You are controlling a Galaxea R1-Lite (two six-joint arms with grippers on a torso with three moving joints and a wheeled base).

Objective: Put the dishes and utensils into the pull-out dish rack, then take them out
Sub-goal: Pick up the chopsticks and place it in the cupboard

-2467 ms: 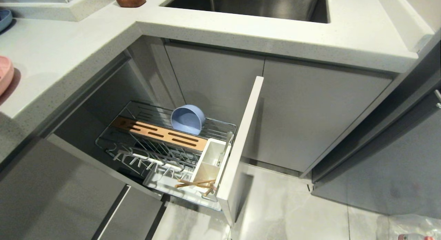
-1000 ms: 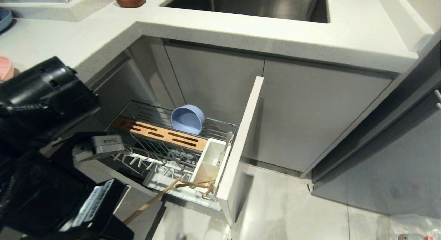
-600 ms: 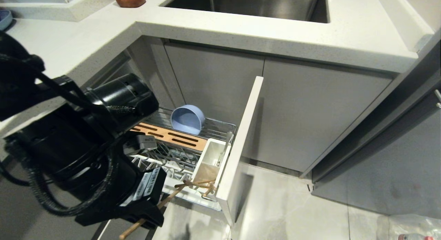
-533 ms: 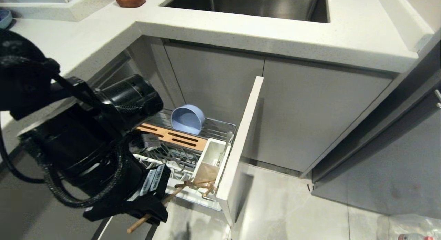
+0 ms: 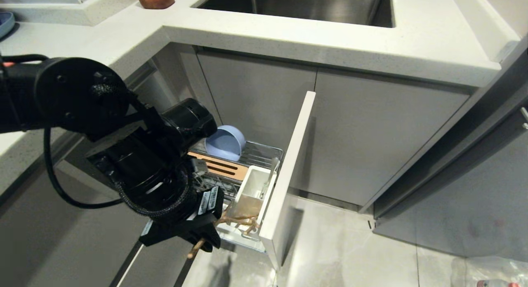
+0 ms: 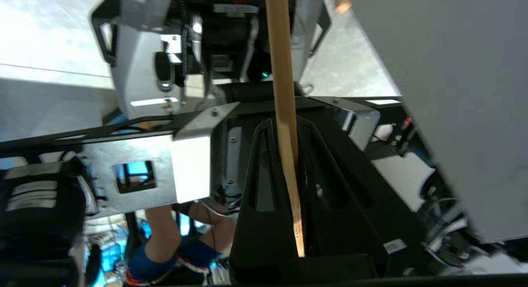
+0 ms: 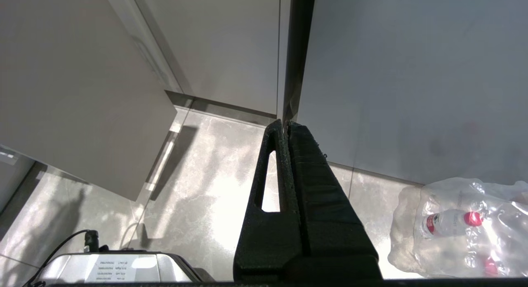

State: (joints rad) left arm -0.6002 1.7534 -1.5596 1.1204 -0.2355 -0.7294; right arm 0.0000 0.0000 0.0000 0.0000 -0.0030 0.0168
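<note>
While the pull-out dish rack [image 5: 264, 153] stands open below the counter [image 5: 288, 35], the left gripper [image 5: 201, 240] has swung in from the left edge of the head view over the last second and now hangs low at the rack's front corner, jaws pinched on one chopstick [image 6: 284, 114]. Its free end has slid closer to the white caddy [image 5: 253, 188], where several other chopsticks lie crossed over the near compartment. The blue bowl [image 5: 226, 142] leans on the wires and the spoon [image 5: 270, 175] stands in the caddy, but loading looks far from finished. The right gripper [image 7: 287, 126] rests closed and empty above the floor.
</note>
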